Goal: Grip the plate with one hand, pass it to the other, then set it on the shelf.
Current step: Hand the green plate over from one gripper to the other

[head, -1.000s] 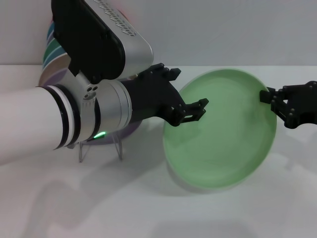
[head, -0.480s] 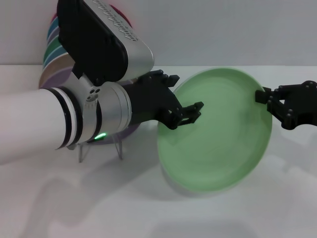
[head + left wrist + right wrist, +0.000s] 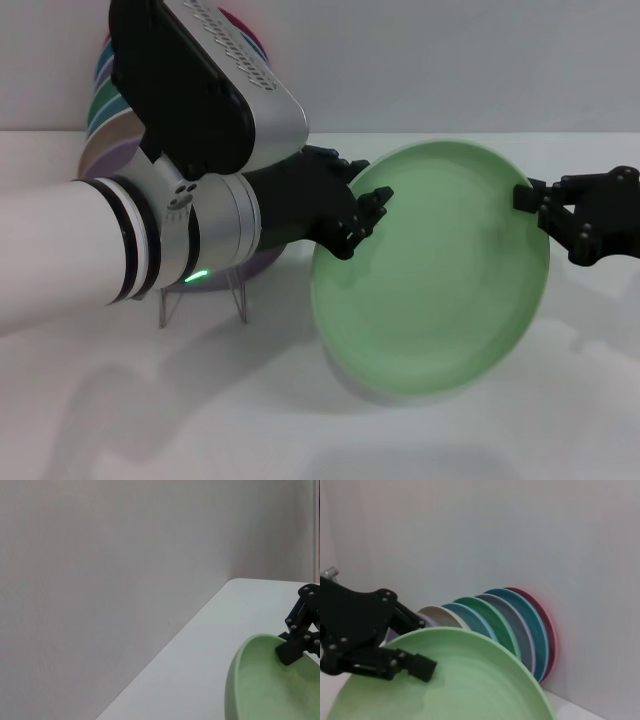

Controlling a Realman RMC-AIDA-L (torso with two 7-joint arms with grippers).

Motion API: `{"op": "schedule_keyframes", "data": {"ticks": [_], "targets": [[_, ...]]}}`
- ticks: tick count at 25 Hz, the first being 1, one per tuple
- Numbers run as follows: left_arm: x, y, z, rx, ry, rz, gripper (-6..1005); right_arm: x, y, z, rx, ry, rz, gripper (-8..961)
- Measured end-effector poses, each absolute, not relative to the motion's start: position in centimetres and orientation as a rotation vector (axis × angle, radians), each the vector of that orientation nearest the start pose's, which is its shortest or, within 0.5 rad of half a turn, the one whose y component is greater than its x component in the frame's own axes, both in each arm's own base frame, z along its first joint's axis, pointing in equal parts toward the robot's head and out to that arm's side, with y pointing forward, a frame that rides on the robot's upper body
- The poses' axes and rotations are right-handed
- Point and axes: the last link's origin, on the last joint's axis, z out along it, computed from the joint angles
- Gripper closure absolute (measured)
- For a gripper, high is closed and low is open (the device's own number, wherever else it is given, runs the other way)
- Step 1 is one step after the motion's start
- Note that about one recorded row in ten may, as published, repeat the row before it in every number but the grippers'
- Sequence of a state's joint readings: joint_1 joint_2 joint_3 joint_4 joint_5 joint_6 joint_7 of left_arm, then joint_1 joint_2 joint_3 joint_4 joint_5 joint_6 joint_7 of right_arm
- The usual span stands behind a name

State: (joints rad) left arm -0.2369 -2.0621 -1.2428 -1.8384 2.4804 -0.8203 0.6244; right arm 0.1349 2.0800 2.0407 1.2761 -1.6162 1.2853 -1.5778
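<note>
The pale mint-green plate [image 3: 430,280] hangs tilted above the table between my two grippers. My right gripper [image 3: 530,196] is shut on its right rim; it also shows in the left wrist view [image 3: 287,652] clamped on the plate [image 3: 260,690]. My left gripper [image 3: 360,195] is at the plate's left rim, jaws closing over it. In the right wrist view it [image 3: 424,645] has one finger behind the plate [image 3: 470,685] and one on its face. The shelf [image 3: 240,298], a clear rod rack, stands behind my left arm, mostly hidden.
Several coloured plates [image 3: 510,620] stand on edge in a row in the rack against the back wall. Their edges show at the upper left of the head view [image 3: 100,95]. My left forearm [image 3: 150,240] covers most of the rack.
The plate and my right gripper have shifted a little to the left. My left gripper's jaws have narrowed from wide open onto the plate's left rim. The left arm has barely moved.
</note>
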Motion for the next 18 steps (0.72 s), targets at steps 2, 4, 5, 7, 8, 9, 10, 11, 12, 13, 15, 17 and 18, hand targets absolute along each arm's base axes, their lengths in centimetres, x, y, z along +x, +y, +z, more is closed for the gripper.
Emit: {"op": "schedule_keyframes", "data": {"ticks": [2,4,5,7,8,9,10,11,12,13,15,17,18], "targets": [[-7.7,30.8,-2.4,-2.473,-0.178,-0.262,657,24.6,30.9,6.3,-2.422,0.457,0.649,932],[-7.7,30.9,-2.1,-2.440,-0.154,-0.293,734,24.6,30.7,6.0,-2.433,0.466,0.658,932],[-7.7,30.9,-2.1,-2.440,-0.154,-0.293,773,24.7,30.7,6.0,-2.436,0.472,0.664,932],[-7.6,30.9,-2.1,-2.428,-0.132,-0.303,850,24.8,30.6,5.8,-2.439,0.486,0.679,932],[-7.6,30.9,-2.1,-2.425,-0.125,-0.307,860,24.8,30.5,5.7,-2.443,0.493,0.688,932],[-7.5,30.8,-2.2,-2.426,-0.117,-0.309,869,24.8,30.4,5.6,-2.448,0.507,0.717,932],[-7.4,30.8,-2.2,-2.427,-0.110,-0.311,879,24.8,30.4,5.6,-2.448,0.507,0.717,932],[-7.3,30.7,-2.3,-2.430,-0.102,-0.312,888,24.8,30.4,5.5,-2.445,0.516,0.737,932],[-7.2,30.7,-2.4,-2.431,-0.097,-0.313,898,24.9,30.3,5.5,-2.439,0.524,0.756,932],[-7.1,30.6,-2.4,-2.432,-0.090,-0.313,907,25.0,30.2,5.6,-2.428,0.532,0.780,932],[-7.0,30.6,-2.4,-2.424,-0.078,-0.319,926,25.4,29.9,6.1,-2.388,0.555,0.836,867],[-7.0,30.6,-2.1,-2.398,-0.054,-0.335,945,26.2,29.4,7.1,-2.325,0.593,0.904,802],[-7.0,30.6,-1.9,-2.377,-0.035,-0.347,955,26.8,29.0,7.8,-2.275,0.620,0.962,770]]}}
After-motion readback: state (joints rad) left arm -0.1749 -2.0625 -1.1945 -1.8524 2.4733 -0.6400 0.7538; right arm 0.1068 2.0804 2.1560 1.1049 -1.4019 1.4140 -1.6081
